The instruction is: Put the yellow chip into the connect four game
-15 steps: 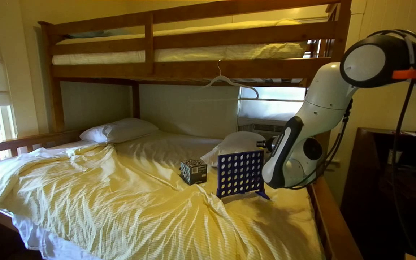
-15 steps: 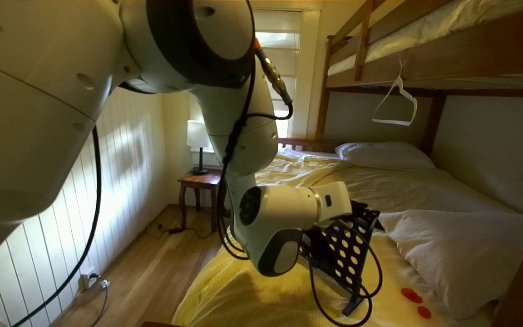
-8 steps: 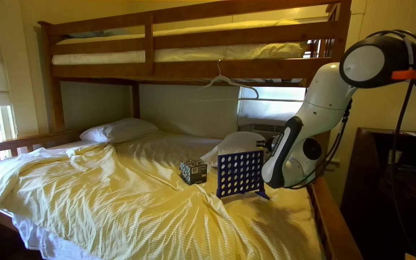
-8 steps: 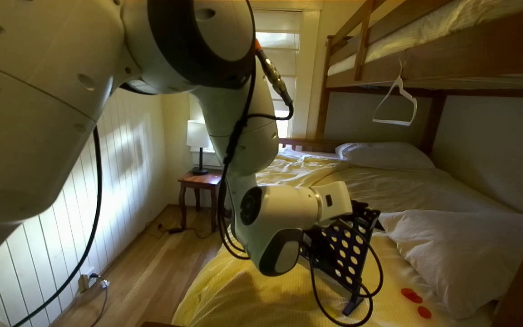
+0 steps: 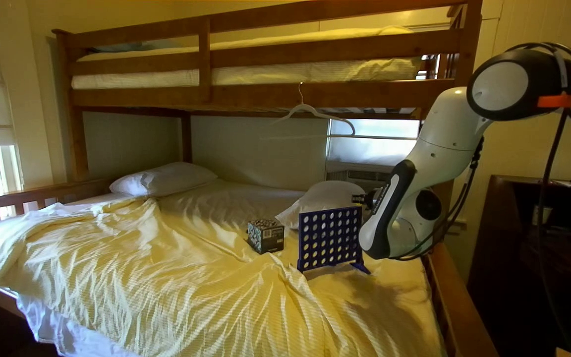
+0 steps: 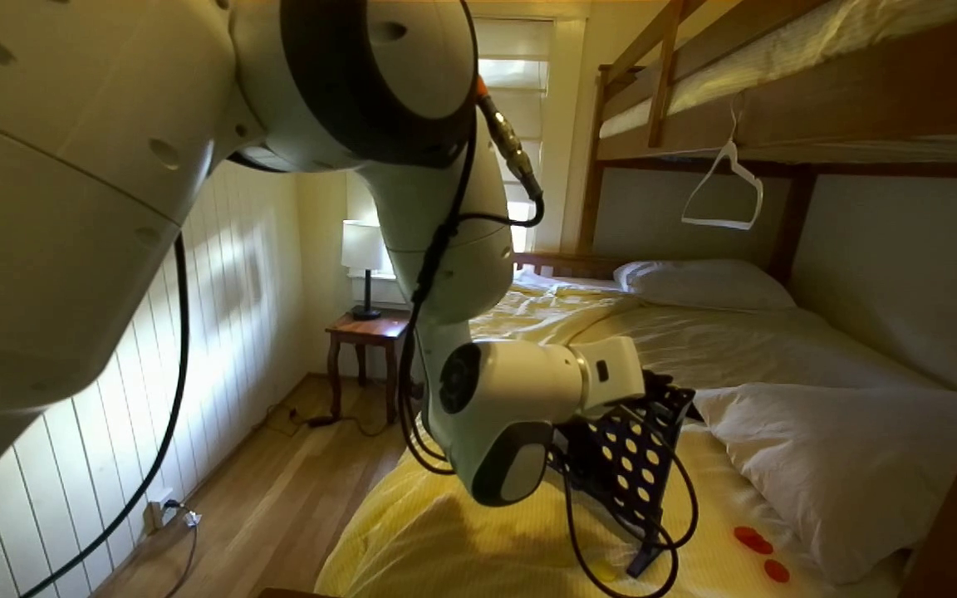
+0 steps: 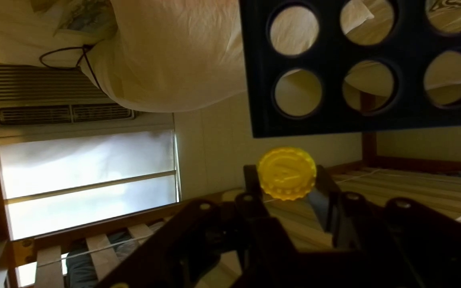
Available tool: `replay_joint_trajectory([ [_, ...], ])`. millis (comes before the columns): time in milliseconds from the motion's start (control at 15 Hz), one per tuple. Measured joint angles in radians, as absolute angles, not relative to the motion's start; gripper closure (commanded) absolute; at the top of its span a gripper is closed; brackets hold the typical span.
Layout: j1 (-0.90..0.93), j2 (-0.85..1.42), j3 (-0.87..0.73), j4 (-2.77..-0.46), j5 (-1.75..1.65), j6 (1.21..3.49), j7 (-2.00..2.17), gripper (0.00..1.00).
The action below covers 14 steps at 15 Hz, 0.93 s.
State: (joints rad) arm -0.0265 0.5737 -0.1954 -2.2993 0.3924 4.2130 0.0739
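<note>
Above the bedding [image 5: 176,277], the claw [image 7: 287,182] pinches the yellow chip [image 7: 286,172].

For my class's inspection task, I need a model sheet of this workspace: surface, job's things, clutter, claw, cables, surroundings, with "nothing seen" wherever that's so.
Surface: bed, its yellow cover rumpled.
Job's things: connect four game upright, every hole in the wrist view see-through; yellow chip not yet in it.
Clutter: patterned box apart from the game; red chips near a pillow.
Claw: shut on the yellow chip; the wrist view shows a gap between chip and the game's top edge.
Cables: black, along the arm; in an exterior view one crosses in front of the game, contact cannot be told.
Surroundings: white hanger hooked on the upper bunk rail; lamp on a side table.
</note>
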Motion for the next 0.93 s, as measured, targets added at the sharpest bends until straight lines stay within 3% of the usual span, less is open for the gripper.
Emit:
replay_joint_trajectory([
  [933,0.004,0.574,-0.221,-2.292,0.392,4.214,0.074,0.90],
])
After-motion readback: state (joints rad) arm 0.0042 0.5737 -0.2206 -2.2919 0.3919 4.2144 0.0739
